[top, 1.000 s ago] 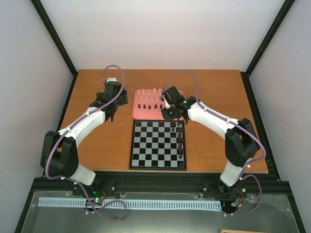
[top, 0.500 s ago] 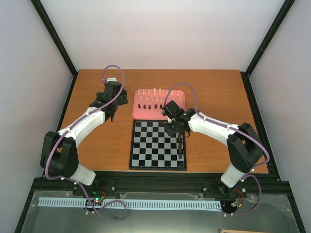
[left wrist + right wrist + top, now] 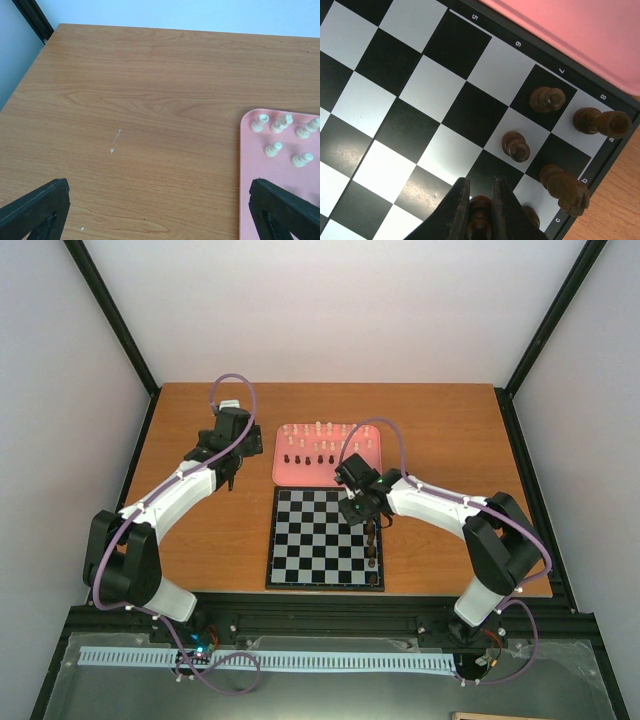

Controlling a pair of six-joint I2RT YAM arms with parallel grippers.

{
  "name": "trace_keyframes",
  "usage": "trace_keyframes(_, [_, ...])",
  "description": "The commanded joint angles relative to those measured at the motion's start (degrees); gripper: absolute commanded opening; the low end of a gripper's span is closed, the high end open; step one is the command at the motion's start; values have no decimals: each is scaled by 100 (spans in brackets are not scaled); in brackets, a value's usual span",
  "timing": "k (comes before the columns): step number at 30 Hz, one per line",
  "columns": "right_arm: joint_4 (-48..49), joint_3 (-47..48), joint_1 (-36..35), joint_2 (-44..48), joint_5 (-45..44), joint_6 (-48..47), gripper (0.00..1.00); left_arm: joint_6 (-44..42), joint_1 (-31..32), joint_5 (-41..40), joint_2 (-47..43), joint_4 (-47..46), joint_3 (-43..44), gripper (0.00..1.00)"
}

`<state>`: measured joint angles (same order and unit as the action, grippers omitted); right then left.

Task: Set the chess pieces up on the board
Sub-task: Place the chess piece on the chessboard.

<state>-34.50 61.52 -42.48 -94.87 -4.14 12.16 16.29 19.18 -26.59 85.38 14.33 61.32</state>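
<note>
Right tool (image 3: 480,189) pinches a dark piece (image 3: 479,223), half hidden; left tool (image 3: 159,192) gapes open.

A brown wooden table (image 3: 450,420) fills the middle of the view. A pink tray (image 3: 300,477) with rounded corners lies flat on it, towards the far side. Plain white walls (image 3: 330,310) rise behind, edged by black frame posts (image 3: 110,315). A small pale scratch (image 3: 116,137) marks the wood left of the tray.

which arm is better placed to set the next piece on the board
Right: the right gripper is over the board, shut on a dark piece beside those already standing. The left gripper hangs open over the table beside the pink tray.
</note>
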Motion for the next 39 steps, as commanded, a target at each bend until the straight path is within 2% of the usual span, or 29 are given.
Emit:
trace_keyframes(1, [158,-83,-25,-44,-27,93,10,-21,-11,-34,-16,-123,142,100])
trace_keyframes(39, [145,61,-28,-441,-285,58,12,-49,-11,-60,8,-132,161,100])
